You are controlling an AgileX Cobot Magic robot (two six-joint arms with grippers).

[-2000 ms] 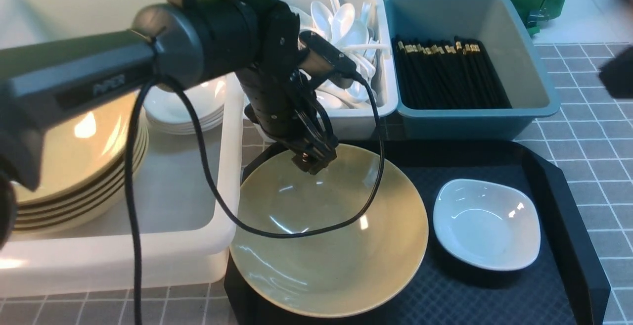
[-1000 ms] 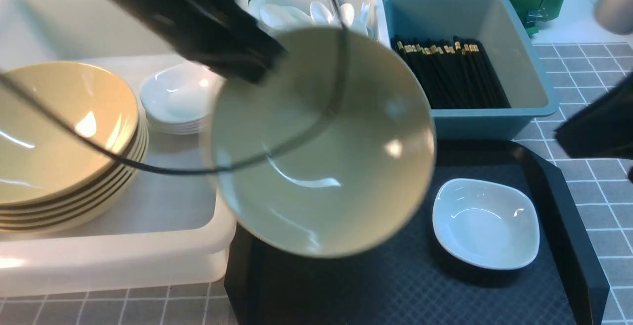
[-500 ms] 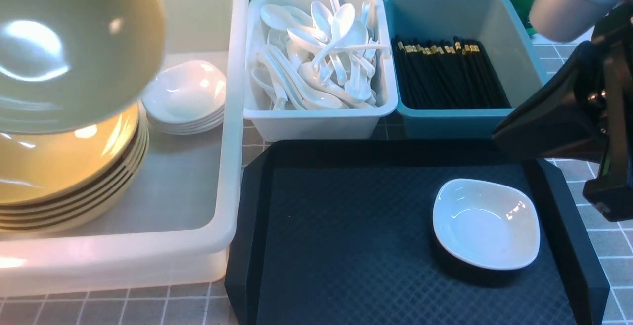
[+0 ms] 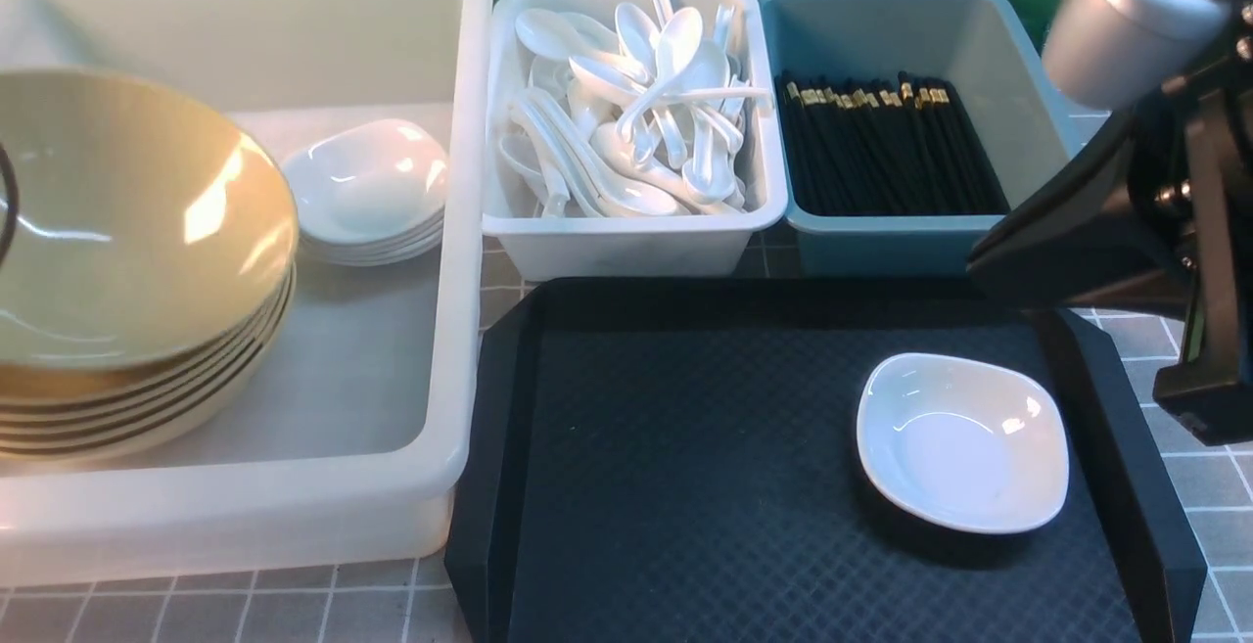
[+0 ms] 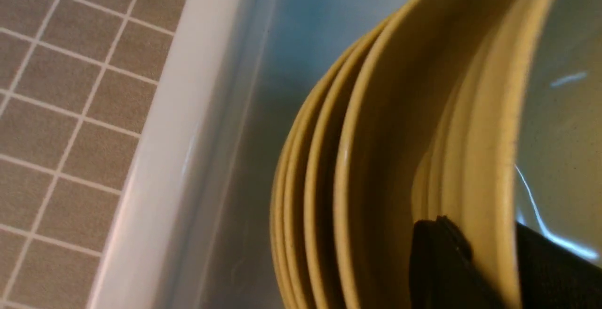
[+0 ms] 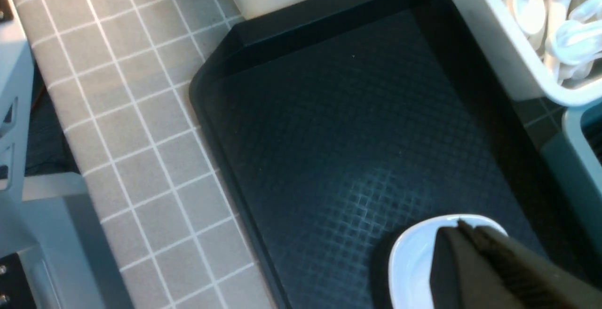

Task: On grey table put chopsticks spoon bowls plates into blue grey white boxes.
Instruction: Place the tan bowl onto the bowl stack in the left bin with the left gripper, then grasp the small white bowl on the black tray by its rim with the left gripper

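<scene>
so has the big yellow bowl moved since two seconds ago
Yes. The yellow bowl went left, off the black tray into the white tub, and is now atop the bowl stack.

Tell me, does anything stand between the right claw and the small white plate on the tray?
Nothing visible does. The right claw, shut, points at the plate, which lies alone on the black tray; only bare tray surface shows around it.

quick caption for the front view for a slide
One white dish sits on the black tray; yellow bowls, spoons and chopsticks are already in boxes.
</scene>
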